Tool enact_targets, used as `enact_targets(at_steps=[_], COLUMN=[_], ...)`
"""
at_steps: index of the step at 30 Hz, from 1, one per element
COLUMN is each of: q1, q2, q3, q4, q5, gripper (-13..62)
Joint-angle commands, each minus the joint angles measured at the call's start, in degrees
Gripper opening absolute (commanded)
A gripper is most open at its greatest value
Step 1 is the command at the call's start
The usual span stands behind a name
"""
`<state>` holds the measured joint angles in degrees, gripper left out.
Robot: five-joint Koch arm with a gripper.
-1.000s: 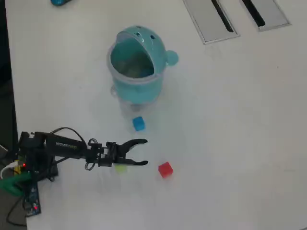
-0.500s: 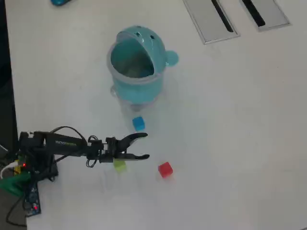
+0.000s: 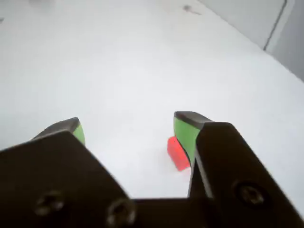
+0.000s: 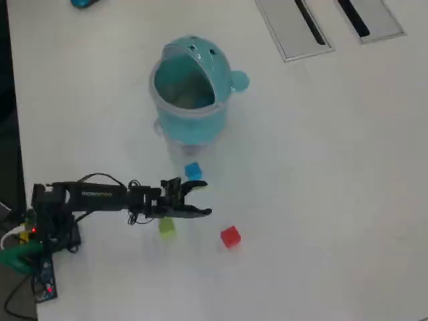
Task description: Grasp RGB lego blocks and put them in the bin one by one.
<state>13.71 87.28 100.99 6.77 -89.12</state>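
Hovering with jaws apart and empty, the claw (image 4: 204, 198) sits between the blue cube (image 4: 193, 171) and the red cube (image 4: 231, 236), the yellow-green cube (image 4: 166, 227) just beside its arm. Best to centre one hard, smooth little cube between the green pads (image 3: 183, 133) before closing. The glossy teal bin (image 4: 190, 119), lid open, stands beyond on the matte white worktop (image 4: 321, 187).

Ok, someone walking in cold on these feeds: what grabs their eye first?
Probably the teal bin at top centre of the overhead view, lid tipped open. Below it lie the blue block, yellow-green block and red block, all on the white table, with the open claw among them.
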Motion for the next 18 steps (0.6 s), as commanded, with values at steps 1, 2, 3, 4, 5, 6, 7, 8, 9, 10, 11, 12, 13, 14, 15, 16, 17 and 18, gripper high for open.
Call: enact_targets(at_steps=[1,2,3,4,5,6,7,8,9,10,11,12,13,14,15,16,17,18], q1=[-0.09,-0.18,-0.18,0.0,0.35,0.53,0.7,0.7,0.44,0.35,0.44,0.35,0.18,0.18,0.18,0.18,0.18,0.35], q2=[0.26,-0.53,-1.23,-2.02,-2.81,-3.69,-4.39,-5.19,-6.06,-6.68,-7.73,-8.09,-8.44,-9.14,-9.49,-9.84,-10.28,-10.81], q3=[-4.92,-6.15,-7.56,-8.61,-9.14,-9.32,-9.49,-9.76,-9.93,-9.93,-11.16,-12.04,-13.18,-14.68,-15.03,-15.38,-15.82,-16.08], q4=[1.14,5.8,8.88,13.27,14.94,14.94,15.03,15.21,16.35,17.31,16.79,17.23,17.49,17.31,17.31,17.4,17.4,17.14], q5=[-1.49,-2.02,-2.64,-6.15,-11.43,-18.46,-26.37,-34.1,-42.89,-46.93,-49.66,-49.31,-49.57,-49.31,-49.22,-49.22,-49.13,-47.81], gripper=[34.8,34.8,34.8,34.8,34.8,34.8,34.8,34.8,34.8,35.3,35.2,35.3,35.4,35.4,35.4,35.5,35.5,35.4])
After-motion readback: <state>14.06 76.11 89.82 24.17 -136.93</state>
